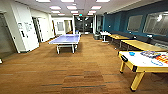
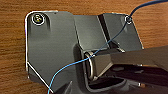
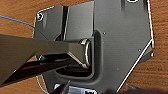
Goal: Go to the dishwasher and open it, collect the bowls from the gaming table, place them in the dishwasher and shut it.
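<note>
**Transit toward gaming table**

Jaws: state cannot be told on either arm; both wrist views look down on black panels over brown carpet. Blue bowl (image 1: 131,53) sits on gaming table (image 1: 140,65) tabletop, near right, beside board-game boxes (image 1: 150,53). Advise approaching squarely, clear of its yellow leg.

- Location type: office recreation lounge.
- Indicators: ping-pong table (image 1: 65,39) mid-room; gaming table (image 1: 140,65) with yellow edge; brown carpet floor (image 1: 75,72); recessed ceiling light panels (image 1: 71,7); teal wall (image 1: 113,21).
</note>
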{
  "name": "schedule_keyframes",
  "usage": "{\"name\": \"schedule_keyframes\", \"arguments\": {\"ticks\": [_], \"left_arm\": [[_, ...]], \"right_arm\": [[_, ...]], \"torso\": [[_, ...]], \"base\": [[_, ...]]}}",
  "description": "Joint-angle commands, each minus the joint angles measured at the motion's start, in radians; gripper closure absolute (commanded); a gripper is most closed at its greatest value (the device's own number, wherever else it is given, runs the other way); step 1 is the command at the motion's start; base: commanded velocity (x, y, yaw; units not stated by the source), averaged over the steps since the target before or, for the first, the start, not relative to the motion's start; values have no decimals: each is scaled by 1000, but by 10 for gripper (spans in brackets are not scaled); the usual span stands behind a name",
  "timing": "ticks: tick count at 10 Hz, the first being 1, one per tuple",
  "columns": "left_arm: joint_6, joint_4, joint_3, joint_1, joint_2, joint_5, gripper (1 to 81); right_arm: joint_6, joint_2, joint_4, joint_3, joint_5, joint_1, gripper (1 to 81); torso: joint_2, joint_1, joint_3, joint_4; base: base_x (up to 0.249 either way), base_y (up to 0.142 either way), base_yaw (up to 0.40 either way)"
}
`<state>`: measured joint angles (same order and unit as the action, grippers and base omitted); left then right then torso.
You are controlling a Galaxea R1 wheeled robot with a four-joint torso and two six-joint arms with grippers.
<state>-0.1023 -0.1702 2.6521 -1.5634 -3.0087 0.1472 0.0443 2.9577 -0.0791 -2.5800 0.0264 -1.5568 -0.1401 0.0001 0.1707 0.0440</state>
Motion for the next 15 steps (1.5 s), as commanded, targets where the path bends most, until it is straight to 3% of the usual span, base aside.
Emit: {"name": "schedule_keyframes", "arguments": {"ticks": [1, 8, 15], "left_arm": [[6, 0, -3, 44, 0, -46, 10], [6, 1, -3, 44, 0, -46, 10], [6, 3, -4, 44, -3, -46, 10]], "right_arm": [[-4, 0, -5, 5, -52, 46, 10], [-4, 5, -4, 5, -51, 50, 10], [-4, 13, -5, 2, -52, 49, 10]], "torso": [[0, 0, 0, 0], [1, 2, 0, 0], [1, 1, 0, 0]], "base": [[273, 0, 0], [241, 0, 0], [15, 0, 0]]}}
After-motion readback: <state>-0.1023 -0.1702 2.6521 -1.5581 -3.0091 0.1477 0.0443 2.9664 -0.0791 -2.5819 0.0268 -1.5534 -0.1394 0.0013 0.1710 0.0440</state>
